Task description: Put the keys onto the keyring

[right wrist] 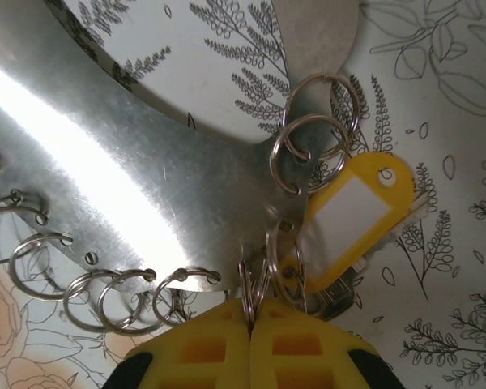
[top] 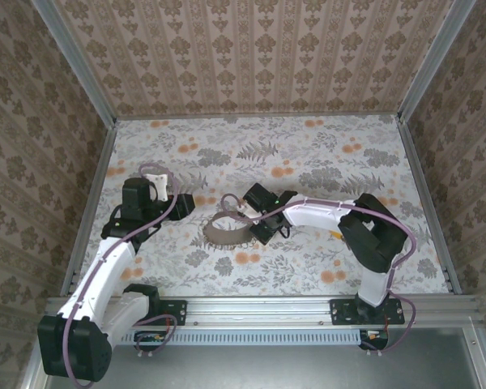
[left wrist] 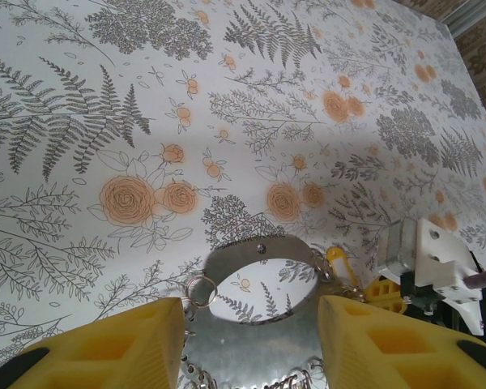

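The keyring (top: 227, 230) is a bent metal band loop lying mid-table, with several split rings hung along its edge. In the left wrist view the keyring (left wrist: 259, 251) spans the gap between my left gripper's (left wrist: 251, 324) yellow fingers (left wrist: 121, 348), which are not holding it. My left gripper (top: 196, 205) is up in the air, off to the left of the loop. My right gripper (right wrist: 249, 312) is shut, pinching a split ring (right wrist: 255, 284) at the band's (right wrist: 105, 162) edge. A yellow tag (right wrist: 352, 215) hangs beside it, with a small metal key (right wrist: 340, 297) partly hidden under it. My right gripper (top: 253, 227) meets the loop from the right.
The floral tablecloth (top: 308, 154) covers the table, which patterned walls (top: 251, 57) enclose at the back and sides. The right arm's white link (top: 320, 212) reaches in from the right. In the left wrist view the right gripper's white mount (left wrist: 437, 267) sits close beyond the yellow tag (left wrist: 340, 266).
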Controlling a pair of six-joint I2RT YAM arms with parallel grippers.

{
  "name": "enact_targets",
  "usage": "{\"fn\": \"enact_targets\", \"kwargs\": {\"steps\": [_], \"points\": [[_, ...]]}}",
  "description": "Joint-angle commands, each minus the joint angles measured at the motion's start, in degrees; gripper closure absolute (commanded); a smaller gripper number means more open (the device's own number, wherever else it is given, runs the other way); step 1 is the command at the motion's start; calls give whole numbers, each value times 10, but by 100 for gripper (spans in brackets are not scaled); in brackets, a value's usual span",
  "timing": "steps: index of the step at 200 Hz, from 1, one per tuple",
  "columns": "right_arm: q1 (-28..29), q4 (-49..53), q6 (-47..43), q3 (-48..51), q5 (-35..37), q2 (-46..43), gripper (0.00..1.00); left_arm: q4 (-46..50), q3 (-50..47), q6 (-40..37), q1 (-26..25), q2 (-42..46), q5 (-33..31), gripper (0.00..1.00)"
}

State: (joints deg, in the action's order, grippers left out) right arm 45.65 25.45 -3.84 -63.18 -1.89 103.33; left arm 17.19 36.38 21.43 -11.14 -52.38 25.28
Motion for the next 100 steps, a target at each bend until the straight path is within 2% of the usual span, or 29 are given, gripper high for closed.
{"fn": "enact_targets", "kwargs": {"steps": [1, 35, 62, 100], "points": [[4, -29, -29, 27, -14, -55, 100, -4, 1, 6, 6, 10, 9, 52], [3, -64, -67, 71, -70, -124, 100, -6, 4, 5, 7, 9, 15, 52], [1, -117, -88, 110, -154, -195, 100, -13, 5, 3, 7, 14, 28, 53], [-14, -173, -85, 134, -258, -285, 100, -54, 4, 6, 3, 48, 80, 54]]}}
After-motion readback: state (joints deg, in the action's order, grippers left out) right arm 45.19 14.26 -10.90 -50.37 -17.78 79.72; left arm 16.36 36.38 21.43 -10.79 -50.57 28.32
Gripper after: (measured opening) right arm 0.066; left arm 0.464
